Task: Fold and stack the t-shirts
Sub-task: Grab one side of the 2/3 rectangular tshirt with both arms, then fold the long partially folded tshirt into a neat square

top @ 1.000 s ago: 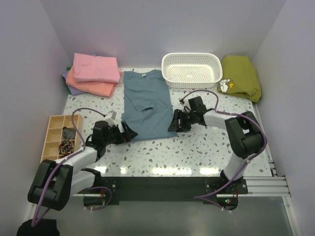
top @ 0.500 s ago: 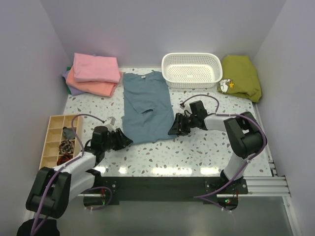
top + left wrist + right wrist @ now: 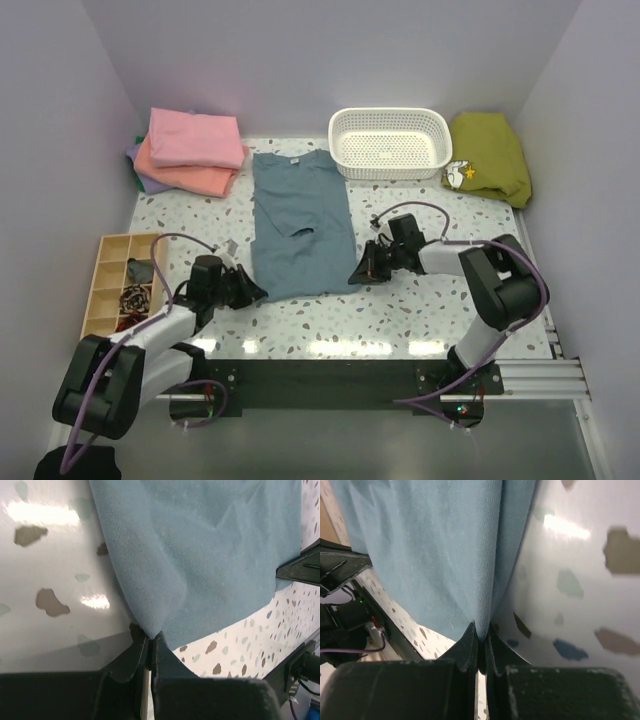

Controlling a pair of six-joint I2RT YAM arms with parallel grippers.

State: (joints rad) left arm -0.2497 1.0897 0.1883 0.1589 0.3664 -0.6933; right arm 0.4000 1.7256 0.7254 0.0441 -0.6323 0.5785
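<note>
Left gripper (image 3: pixel 252 291) pinches the hem's left corner of the dusty blue-grey cotton t-shirt (image 3: pixel 300 215), which lies flat, left of and nearer than the white perforated plastic basket (image 3: pixel 390 142). The right gripper (image 3: pixel 360 274) pinches the hem's right corner. This looks like the start of a fold, so both corners should lift together toward the collar.

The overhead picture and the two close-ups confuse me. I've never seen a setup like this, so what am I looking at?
The overhead view shows two robot arms bolted at the near edge of the table. The close-ups come from cameras on their wrists, looking along the fingers. A blue-grey t-shirt lies spread in the middle. The left gripper and the right gripper are each shut on a near corner of it, pinching the cloth. At the back left sits a stack of folded shirts, pink on top. Farther right are a white basket and an olive-green cloth. A wooden tray of small items stands at the left.
</note>
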